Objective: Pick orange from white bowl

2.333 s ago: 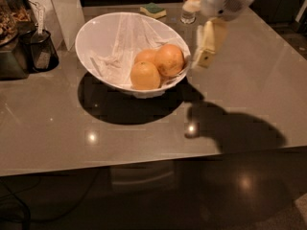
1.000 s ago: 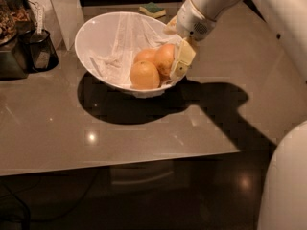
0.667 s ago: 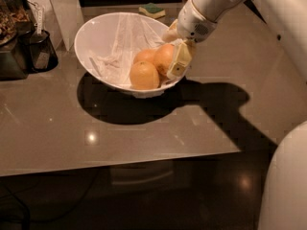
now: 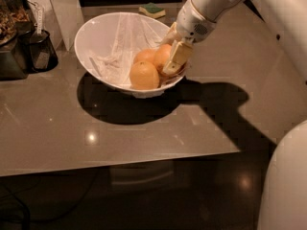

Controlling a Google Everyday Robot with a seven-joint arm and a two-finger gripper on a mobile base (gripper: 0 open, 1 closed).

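The white bowl (image 4: pixel 96 28), lined with crinkled clear plastic, stands on the grey table. Three fruits lie in its near right part. The orange (image 4: pixel 160 56), the deepest reddish one, is at the right against the bowl wall. A yellower one (image 4: pixel 144 75) lies in front of it and a smaller paler one (image 4: pixel 144 55) to its left. My gripper (image 4: pixel 169 56) reaches down over the bowl's right rim and sits right at the orange, covering its right side. The orange still rests in the bowl.
A green and yellow sponge (image 4: pixel 152 8) lies behind the bowl. A black cup (image 4: pixel 41 49) and a dark appliance (image 4: pixel 9 42) stand at the far left. The table's front edge (image 4: pixel 120 164) runs below. My white body (image 4: pixel 283 186) fills the lower right.
My gripper has moved left and down, from outside the bowl's right rim into the bowl and onto the orange. The fruits have not moved.
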